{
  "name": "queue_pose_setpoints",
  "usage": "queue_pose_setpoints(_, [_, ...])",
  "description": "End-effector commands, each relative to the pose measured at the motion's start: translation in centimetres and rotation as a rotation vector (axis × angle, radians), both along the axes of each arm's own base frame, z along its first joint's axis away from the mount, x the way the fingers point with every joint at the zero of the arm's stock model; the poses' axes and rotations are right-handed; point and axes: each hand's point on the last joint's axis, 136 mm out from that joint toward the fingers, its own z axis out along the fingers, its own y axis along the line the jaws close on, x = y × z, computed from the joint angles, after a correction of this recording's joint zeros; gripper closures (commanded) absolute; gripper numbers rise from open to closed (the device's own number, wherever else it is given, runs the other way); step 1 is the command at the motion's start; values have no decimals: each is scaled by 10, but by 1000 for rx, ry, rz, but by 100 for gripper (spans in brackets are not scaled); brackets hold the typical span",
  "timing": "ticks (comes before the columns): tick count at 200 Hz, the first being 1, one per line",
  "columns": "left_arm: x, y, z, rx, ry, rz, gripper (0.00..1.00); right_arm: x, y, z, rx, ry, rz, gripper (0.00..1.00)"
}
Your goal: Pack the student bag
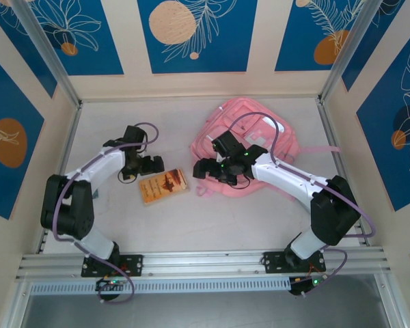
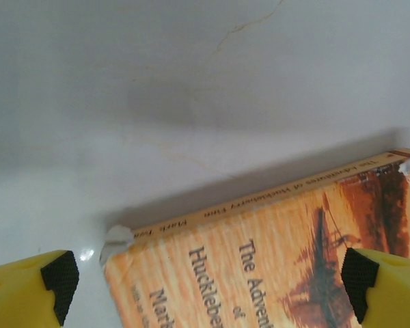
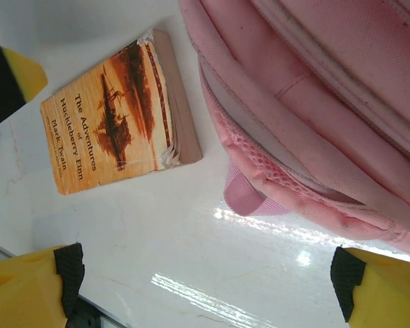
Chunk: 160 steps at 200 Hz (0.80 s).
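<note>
**Q:** Claws?
**A:** Left claw (image 2: pixel 205 273) spread over the book (image 2: pixel 273 239). Right claw (image 3: pixel 205 273) spread, empty, beside the student bag (image 3: pixel 314 102).
**Q:** Progress?
**A:** Early, apparently: the book lies on the surface (image 3: pixel 191 246) just beside the bag (not inside), so packing remains.

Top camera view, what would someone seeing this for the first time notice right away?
The big pink student bag lying at the right rear of the white table draws the eye first. Next is the orange paperback, The Adventures of Huckleberry Finn, flat on the table to the bag's left. The left gripper and right gripper, both open, sit on either side of it.
</note>
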Motion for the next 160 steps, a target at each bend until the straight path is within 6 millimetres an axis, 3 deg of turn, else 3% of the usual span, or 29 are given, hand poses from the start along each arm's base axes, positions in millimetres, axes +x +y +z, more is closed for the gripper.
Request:
queue_pose_setpoints(1, [16, -13, 3, -42, -21, -93, 0, -5, -6, 0, -20, 4, -12, 5])
queue_pose_setpoints(46, [6, -18, -21, -62, 79, -122, 0, -3, -5, 2, -24, 14, -13, 6])
queue_pose_setpoints(118, [-19, -15, -38, -55, 182, -145, 0, 0, -9, 4, -36, 15, -16, 7])
queue_pose_setpoints(160, [-34, -24, -37, -95, 203, -162, 0, 0, -11, 4, -42, 18, -22, 7])
